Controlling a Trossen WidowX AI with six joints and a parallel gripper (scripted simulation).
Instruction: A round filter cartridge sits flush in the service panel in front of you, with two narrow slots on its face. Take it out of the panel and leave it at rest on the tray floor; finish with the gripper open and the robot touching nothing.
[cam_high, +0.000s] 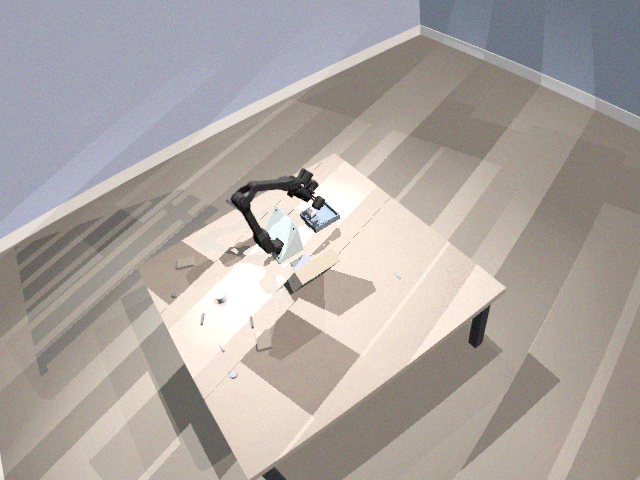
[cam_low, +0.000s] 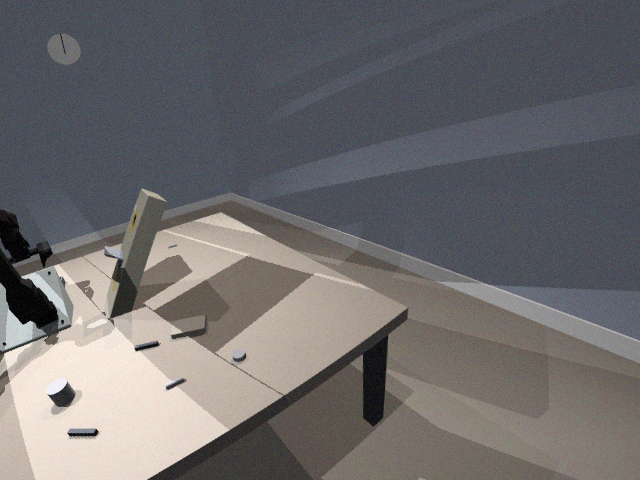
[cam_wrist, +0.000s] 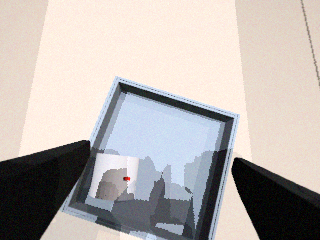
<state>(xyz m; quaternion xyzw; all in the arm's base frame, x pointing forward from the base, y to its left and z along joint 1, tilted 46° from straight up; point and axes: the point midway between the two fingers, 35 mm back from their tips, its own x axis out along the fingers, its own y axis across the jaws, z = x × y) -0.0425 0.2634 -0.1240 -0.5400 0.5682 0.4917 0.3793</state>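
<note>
Gripper (cam_wrist: 159, 175) spread about as wide as it goes, nothing between the fingers, hanging above the tray (cam_wrist: 227, 145) and touching nothing as far as the wrist view shows. Filter cartridge (cam_wrist: 114, 176) lying inside the tray, down toward 8 o'clock on the tray floor in the wrist view, pale cylinder with a tiny red mark on it, partly under shadow. Looks tipped on its side but hard to be sure. Service panel (cam_high: 310, 272) standing tilted on the table (cam_high: 413, 289), at roughly 6 o'clock from the tray in the top view, well apart from it. Arm base next to a pale wedge-shaped mount (cam_high: 283, 235). Small grey bits scattered over the table, including a short cylinder (cam_low: 60, 391) and a flat disc (cam_low: 238, 354).
</note>
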